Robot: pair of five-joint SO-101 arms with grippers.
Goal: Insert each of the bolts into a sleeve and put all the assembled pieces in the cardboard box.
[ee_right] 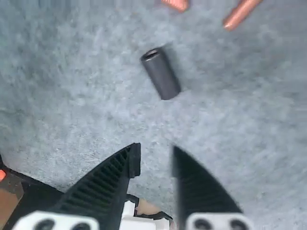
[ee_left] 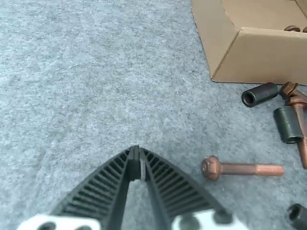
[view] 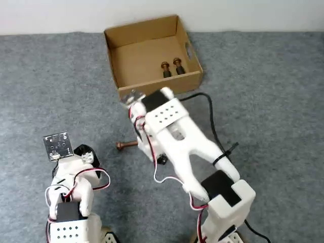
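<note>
The task is partly done. In the high view, the cardboard box (view: pixel 114 45) at upper centre holds two bolt-and-sleeve pairs (view: pixel 166 70).

More parts lie loose on the grey carpet (ee_left: pixel 96 72). The left wrist view shows a bolt (ee_left: pixel 240 168) alone at lower right. A second bolt (ee_left: pixel 300 120) at the right edge lies against a sleeve (ee_left: pixel 287 125); I cannot tell if it is threaded through. Three loose sleeves show there in all.

The left gripper (ee_left: pixel 136 160) has its jaws pressed together and is empty. The right gripper (ee_right: pixel 156 160), slightly parted and empty, hovers near another sleeve (ee_right: pixel 160 74) at upper centre.

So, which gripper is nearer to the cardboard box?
Right. The right gripper, open, is over the carpet well short of the cardboard box, near a loose sleeve; the left gripper, shut, sits farther back near a loose bolt.
</note>
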